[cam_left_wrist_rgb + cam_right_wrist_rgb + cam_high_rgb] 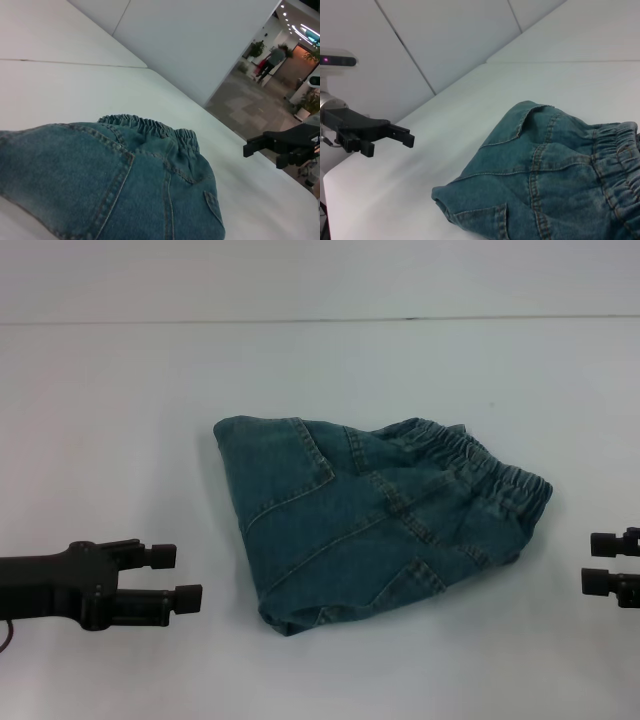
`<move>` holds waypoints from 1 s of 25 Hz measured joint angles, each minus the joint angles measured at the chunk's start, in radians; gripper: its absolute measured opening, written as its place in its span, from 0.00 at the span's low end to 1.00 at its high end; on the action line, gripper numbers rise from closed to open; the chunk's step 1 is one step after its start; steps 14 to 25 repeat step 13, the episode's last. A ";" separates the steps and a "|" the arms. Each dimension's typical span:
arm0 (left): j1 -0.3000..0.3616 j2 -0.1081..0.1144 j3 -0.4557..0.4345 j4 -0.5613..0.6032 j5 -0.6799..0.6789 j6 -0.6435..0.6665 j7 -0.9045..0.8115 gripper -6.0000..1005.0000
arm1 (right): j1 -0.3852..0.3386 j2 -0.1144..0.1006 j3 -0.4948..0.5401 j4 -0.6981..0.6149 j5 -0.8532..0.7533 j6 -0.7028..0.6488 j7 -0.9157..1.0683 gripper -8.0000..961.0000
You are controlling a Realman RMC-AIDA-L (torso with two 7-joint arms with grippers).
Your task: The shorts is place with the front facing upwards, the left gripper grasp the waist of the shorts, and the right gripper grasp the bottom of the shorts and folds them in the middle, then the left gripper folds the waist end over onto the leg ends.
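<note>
Shorts (375, 525) folded mid-bench (120, 390), waist (480, 470) toward right. Left gripper (182, 578) and right gripper (598, 562) well clear either side, fingers apart, holding nothing.

A white table (120, 400) is stretching back toward a pale panelled wall (200, 45). Beyond its edge, grey floor tiles (240, 107) are leading to a lit lobby where potted plants (256, 49) are standing under ceiling lights (300, 31).
</note>
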 joint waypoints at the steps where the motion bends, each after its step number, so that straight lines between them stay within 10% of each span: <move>1: 0.000 0.000 0.000 0.000 0.000 0.000 0.000 0.92 | 0.000 0.000 0.000 0.002 0.000 0.003 0.000 0.79; 25: -0.005 -0.003 0.000 0.000 -0.008 0.005 0.000 0.92 | 0.004 0.011 -0.004 0.003 0.000 0.008 0.002 0.80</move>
